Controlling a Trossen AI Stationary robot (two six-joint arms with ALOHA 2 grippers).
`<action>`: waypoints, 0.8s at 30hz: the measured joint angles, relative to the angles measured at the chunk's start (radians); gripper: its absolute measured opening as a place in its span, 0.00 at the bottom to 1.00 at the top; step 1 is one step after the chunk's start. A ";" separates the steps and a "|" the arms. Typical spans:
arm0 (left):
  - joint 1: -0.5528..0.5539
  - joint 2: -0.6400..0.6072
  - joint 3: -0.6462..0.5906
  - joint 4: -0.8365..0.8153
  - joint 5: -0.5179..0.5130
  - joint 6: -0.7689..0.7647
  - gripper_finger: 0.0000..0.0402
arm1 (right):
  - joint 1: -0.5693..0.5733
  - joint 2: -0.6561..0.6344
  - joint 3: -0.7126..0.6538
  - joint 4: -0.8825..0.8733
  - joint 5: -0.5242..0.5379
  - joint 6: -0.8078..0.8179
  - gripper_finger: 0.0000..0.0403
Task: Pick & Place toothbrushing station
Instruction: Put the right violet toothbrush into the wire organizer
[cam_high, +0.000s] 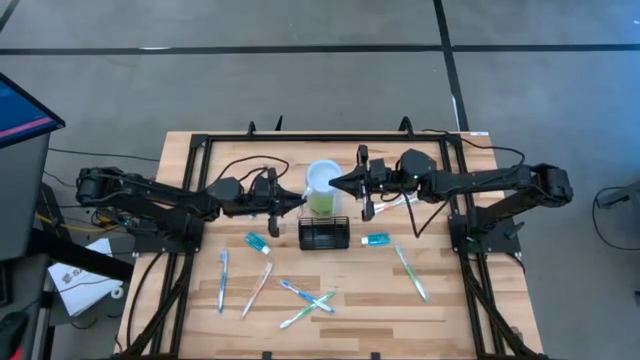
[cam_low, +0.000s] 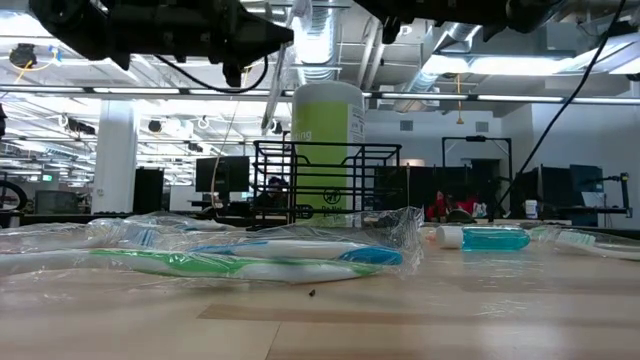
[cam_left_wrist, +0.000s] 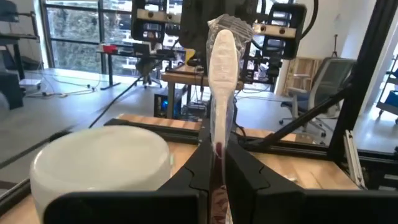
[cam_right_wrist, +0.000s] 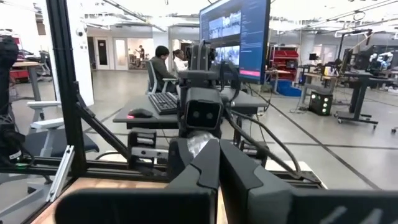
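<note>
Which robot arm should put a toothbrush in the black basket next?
Probably the left. Its pincer already grips a wrapped toothbrush beside the green cup, just behind the basket. The right pincer looks empty.

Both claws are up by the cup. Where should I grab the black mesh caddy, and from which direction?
Come straight down on the toothbrushing station and pinch one long top rim wire. It stands upright with an open top, and its thin wire walls suit a narrow pinch. The green cup crowds its far side, so take the near rim.
</note>
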 joint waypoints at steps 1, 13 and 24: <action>0.000 0.008 0.001 0.008 0.000 0.000 0.03 | 0.000 0.000 0.000 0.000 0.000 0.000 0.00; -0.026 0.163 0.001 0.116 -0.051 -0.002 0.03 | 0.001 0.001 0.000 -0.002 0.000 0.000 0.00; -0.040 0.189 0.000 0.136 -0.052 0.000 0.03 | 0.001 0.002 -0.001 -0.009 0.000 0.000 0.00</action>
